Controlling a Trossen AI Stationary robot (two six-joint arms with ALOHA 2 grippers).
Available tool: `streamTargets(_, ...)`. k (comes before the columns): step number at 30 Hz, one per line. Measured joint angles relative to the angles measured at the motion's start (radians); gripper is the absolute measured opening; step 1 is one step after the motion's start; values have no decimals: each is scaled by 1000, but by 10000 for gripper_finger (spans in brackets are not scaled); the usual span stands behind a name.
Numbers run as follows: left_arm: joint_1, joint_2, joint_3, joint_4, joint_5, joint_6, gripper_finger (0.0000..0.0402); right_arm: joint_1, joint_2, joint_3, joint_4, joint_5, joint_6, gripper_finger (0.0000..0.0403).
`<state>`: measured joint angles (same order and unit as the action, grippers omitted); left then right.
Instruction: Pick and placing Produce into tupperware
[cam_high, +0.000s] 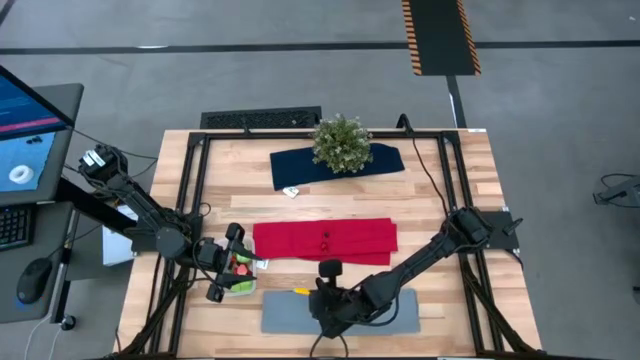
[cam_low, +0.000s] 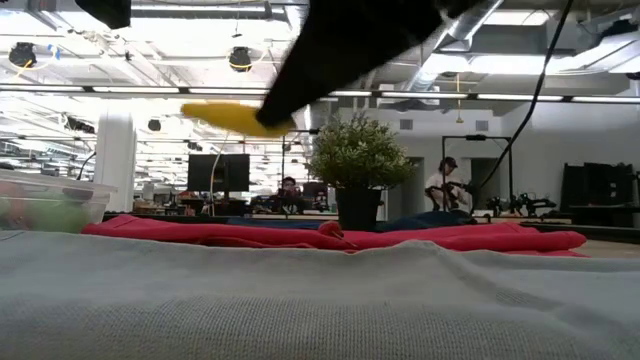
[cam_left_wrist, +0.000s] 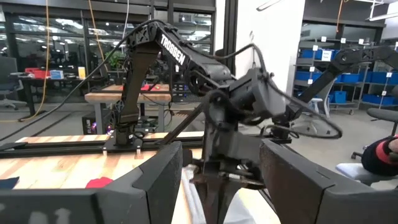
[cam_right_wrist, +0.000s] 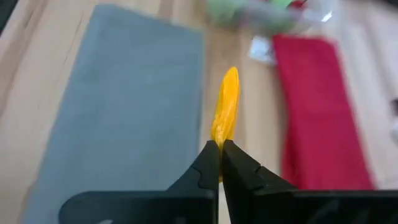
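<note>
Two fingers of the right gripper (cam_right_wrist: 219, 163) pinch one yellow produce piece (cam_right_wrist: 226, 106) in the air above the grey mat (cam_high: 290, 314). Beside the red cloth (cam_high: 325, 240), the left gripper (cam_high: 222, 264) is held part open high above the tupperware (cam_high: 244, 283), which holds green and red pieces.

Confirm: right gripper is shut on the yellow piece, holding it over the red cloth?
Not over the red cloth. The right gripper is shut on the yellow piece, but the high view shows it by the grey mat's edge, short of the red cloth.
</note>
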<state>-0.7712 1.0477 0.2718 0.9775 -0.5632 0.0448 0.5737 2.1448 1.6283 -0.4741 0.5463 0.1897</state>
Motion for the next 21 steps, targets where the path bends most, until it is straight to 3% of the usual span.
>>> streamTargets(10, 1, 2, 0, -53, -54, -1, 203, -20, 0, 114, -1, 161, -143, 33)
streamTargets(21, 1, 2, 0, -106, -89, -37, 203, -34, -1, 168, 29, 253, -224, 31)
